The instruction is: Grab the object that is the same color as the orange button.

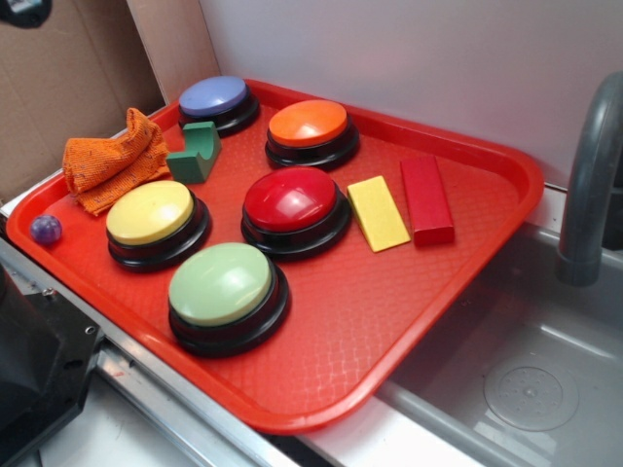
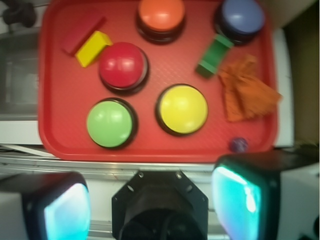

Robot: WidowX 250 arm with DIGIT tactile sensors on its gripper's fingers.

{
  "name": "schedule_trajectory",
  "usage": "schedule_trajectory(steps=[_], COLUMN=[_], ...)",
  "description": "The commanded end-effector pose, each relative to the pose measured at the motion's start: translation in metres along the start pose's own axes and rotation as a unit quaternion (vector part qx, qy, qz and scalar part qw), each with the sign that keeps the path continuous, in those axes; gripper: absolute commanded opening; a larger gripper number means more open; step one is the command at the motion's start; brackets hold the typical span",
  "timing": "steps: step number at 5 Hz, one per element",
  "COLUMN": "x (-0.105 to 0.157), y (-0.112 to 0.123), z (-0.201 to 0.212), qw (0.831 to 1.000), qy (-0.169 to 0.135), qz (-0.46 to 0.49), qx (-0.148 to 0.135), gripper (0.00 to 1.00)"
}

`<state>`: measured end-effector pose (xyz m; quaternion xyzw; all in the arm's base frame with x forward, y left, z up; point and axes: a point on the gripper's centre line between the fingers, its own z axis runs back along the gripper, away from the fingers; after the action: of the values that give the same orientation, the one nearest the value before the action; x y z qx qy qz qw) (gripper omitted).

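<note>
The orange knitted cloth (image 1: pixel 112 161) lies crumpled at the far left corner of the red tray (image 1: pixel 389 321), beside the green block (image 1: pixel 195 153). In the wrist view the cloth (image 2: pixel 245 95) is at the tray's right side. The orange button (image 1: pixel 310 131) stands at the tray's back; it shows at the top of the wrist view (image 2: pixel 161 17). My gripper (image 2: pixel 150 205) is open and empty, high above the tray's near edge. Its two fingers (image 2: pixel 235 197) stand wide apart, well short of the cloth.
On the tray are blue (image 1: pixel 216 102), red (image 1: pixel 295 209), yellow (image 1: pixel 156 224) and green (image 1: pixel 227 295) buttons, a yellow block (image 1: pixel 378 212), a red block (image 1: pixel 426 197) and a small purple ball (image 1: pixel 46 229). A sink (image 1: pixel 526 379) and a grey faucet (image 1: pixel 589 185) lie to the right.
</note>
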<state>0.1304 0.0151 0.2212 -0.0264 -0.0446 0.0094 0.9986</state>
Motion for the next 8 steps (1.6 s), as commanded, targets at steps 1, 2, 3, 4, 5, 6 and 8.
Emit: schedule_trajectory(steps=[1, 2, 3, 4, 5, 6, 8], x=[0.016, 0.019, 0.023, 0.026, 0.029, 0.032, 0.037], y=[0.046, 0.062, 0.077, 0.088, 0.103, 0.119, 0.144], z=[-0.02, -0.032, -0.05, -0.065, -0.083, -0.104, -0.128], qw=[1.0, 0.999, 0.999, 0.997, 0.997, 0.993, 0.992], qy=[-0.024, -0.04, -0.04, -0.05, -0.039, -0.062, -0.022], qz=[-0.012, -0.025, -0.036, -0.047, -0.049, -0.08, -0.075], qx=[0.005, -0.002, -0.001, 0.015, 0.04, 0.067, 0.094], gripper=[1.0, 1.0, 1.0, 1.0, 1.0, 1.0, 1.0])
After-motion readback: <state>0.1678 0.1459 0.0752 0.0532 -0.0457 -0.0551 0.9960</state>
